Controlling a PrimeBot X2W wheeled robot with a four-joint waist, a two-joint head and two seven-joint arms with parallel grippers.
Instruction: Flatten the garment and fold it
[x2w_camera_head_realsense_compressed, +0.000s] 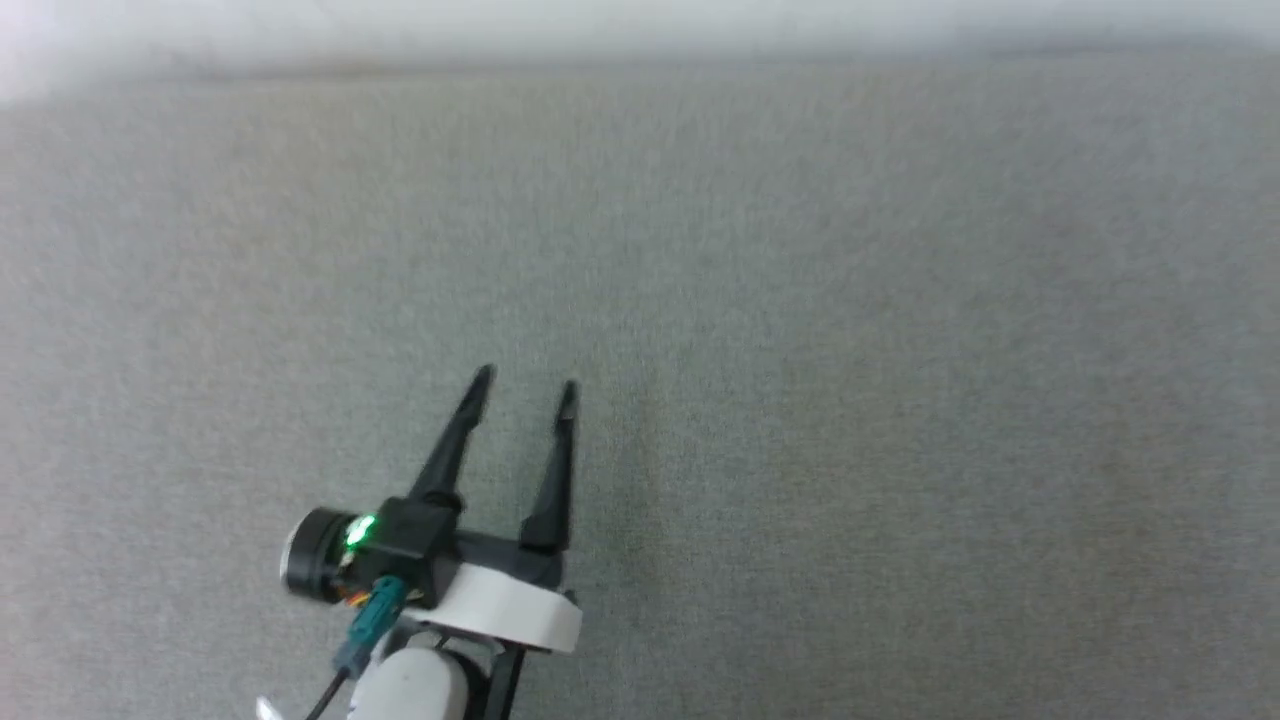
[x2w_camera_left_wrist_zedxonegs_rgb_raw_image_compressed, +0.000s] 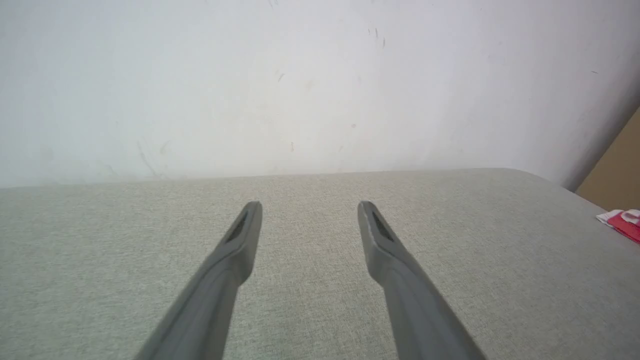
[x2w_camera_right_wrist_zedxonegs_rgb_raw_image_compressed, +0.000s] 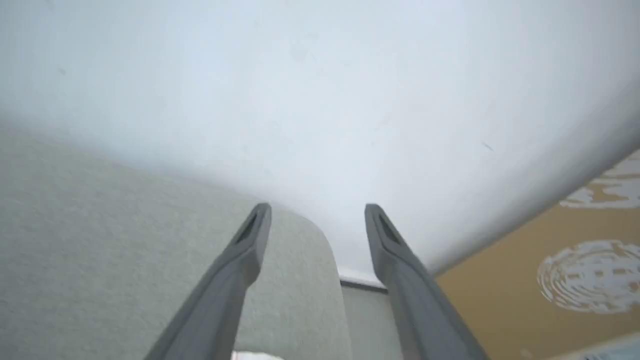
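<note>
Found the left gripper hanging low over the grey cloth-covered surface, fingers pointing toward the white wall, spread wide with nothing between them. Judged that arm on the move and still empty: no fabric under the tips, nothing near enough to pinch. Found the right gripper likewise gaping and empty, aimed past the rounded corner of the surface toward the wall and the tan patterned floor; read that off-the-edge aim as an arm on the move rather than one parked clear of the working area. Spotted the garment as no more than a red-and-white scrap at the far right edge of the left wrist view, by the rim of the surface and well apart from the left fingers. Could not tell from so small a piece whether flat, folded or bunched, nor whether fully on the surface. Noted a pale sliver at the bottom edge of the right wrist view, below the fingers; too little of it to name. Took the wide jaws on both sides as readiness for a grab, or simply as idleness; could not say which. Reckoned on any next grasp needing first the garment's edge between the fingers, low and flat, soft cloth being prone to bunch.
</note>
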